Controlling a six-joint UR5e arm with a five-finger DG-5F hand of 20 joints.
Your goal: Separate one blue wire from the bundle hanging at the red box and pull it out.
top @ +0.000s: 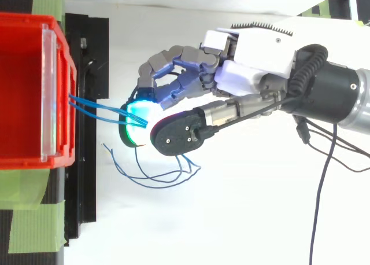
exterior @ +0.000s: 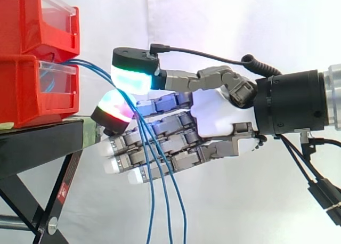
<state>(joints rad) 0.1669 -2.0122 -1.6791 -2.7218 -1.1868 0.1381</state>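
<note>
- Leftmost: the red bin [exterior: 32,89] on the black stand [exterior: 37,143] sits just beyond the fingertips, not touching them. The blue wires [exterior: 152,201] root in its lower front, so nothing is pulled out yet.
- From the bin the wires arc across to the hand and run straight in between the thumb pad [exterior: 133,78] and one finger pad [exterior: 114,106].
- I read the hand [exterior: 213,116] as pinching. The thumb pad is on top and that curled finger's pad is underneath, the two nearly meeting with wire between them. The top view agrees: the strands end at the glowing pad [top: 137,117] beside the thumb.
- I can't tell how many strands are in the pinch, but it looks like more than one goes in. So I can't call the separation done.
- Below the pinch three strands hang down across the other fingers [exterior: 122,146], which lie straight and hold nothing. In the top view the loose ends [top: 156,175] curl just off the thumb.
- Status as I judge it: reach done, grasp on.
- Left to do: confirm a single wire, shed the extras, then draw back away from the bin until that wire comes free.
- Risk I see: a pull from this grip likely drags the whole bundle, not one wire.
</note>
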